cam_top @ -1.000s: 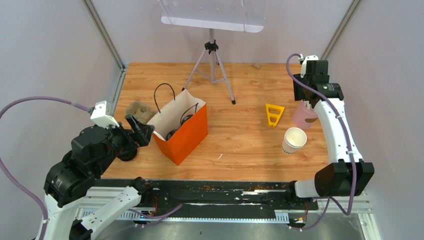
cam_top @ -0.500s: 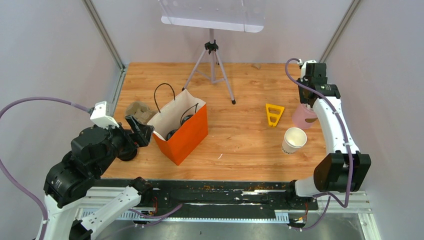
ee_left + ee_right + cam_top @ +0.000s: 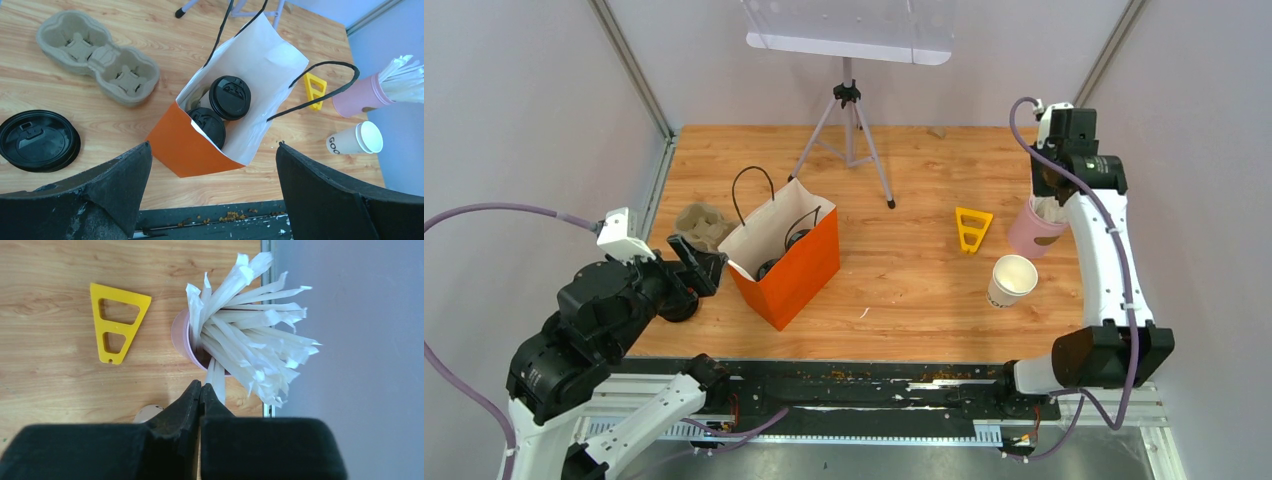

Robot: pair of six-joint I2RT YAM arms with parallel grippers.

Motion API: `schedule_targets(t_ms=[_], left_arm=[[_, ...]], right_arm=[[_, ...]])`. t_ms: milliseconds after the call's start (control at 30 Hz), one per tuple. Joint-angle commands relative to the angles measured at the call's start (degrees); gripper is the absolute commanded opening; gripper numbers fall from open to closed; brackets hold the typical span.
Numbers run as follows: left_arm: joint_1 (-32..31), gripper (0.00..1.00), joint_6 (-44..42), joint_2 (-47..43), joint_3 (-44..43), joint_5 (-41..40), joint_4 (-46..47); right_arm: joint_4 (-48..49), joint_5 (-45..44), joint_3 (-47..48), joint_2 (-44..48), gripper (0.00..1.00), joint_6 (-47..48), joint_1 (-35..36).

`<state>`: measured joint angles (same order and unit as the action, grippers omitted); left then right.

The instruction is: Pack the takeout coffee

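The right gripper (image 3: 200, 390) has been shut over the far-right pink straw cup (image 3: 179, 335), perhaps pinching a wrapped straw (image 3: 218, 381); the left gripper (image 3: 214, 146) hangs wide open, empty; two lidded coffee cups (image 3: 230, 97) sit packed in the orange bag (image 3: 185, 150)
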<state>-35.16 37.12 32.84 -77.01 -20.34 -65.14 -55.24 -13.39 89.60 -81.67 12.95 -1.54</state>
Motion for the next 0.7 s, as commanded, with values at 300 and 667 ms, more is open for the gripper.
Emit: schedule_targets(t_ms=[300, 667], left_arm=[[-0.2, 1.00, -2.3, -1.6, 0.5, 0.7, 3.0], [-0.2, 1.00, -3.4, -0.1, -1.0, 2.0, 3.2]], right_arm=[[-20.9, 8.7, 24.4, 6.0, 0.00, -11.5, 1.0], [-16.6, 26.1, 30.2, 13.8, 0.00, -23.8, 1.2]])
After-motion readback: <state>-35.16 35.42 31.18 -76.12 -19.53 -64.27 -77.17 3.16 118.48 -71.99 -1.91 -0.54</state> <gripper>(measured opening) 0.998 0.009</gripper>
